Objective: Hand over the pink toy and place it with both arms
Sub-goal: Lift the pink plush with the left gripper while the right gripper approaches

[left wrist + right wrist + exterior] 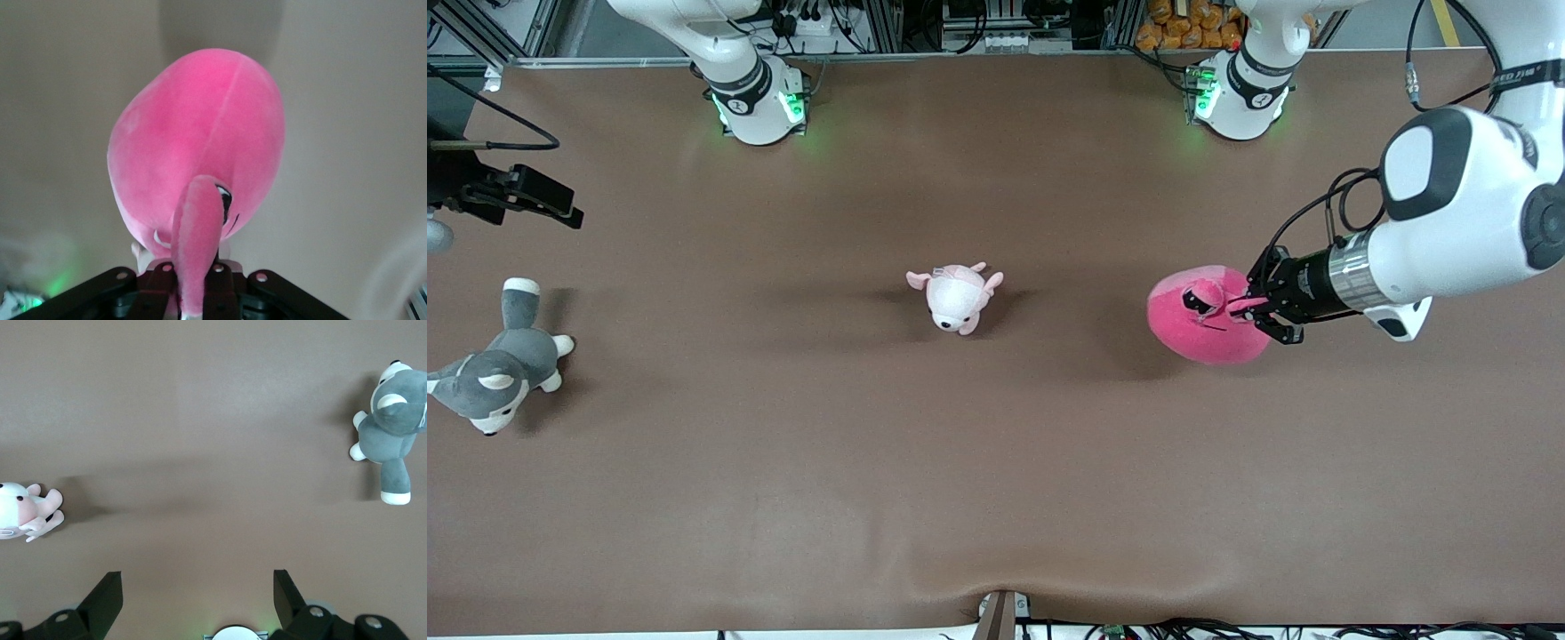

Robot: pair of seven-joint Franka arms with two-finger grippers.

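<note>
The pink toy is a big hot-pink blob plush toward the left arm's end of the table. My left gripper is shut on a pink limb of it, and the body hangs from the fingers well above the brown table, with its shadow beside it. In the left wrist view the toy fills the middle, and the limb runs down between the black fingers of the left gripper. My right gripper is open and empty, high over the table near its arm's base. It shows at the left edge of the front view.
A pale pink-and-white plush lies mid-table and also shows in the right wrist view. A grey-and-white husky plush lies at the right arm's end and also shows in the right wrist view. My right gripper juts in there.
</note>
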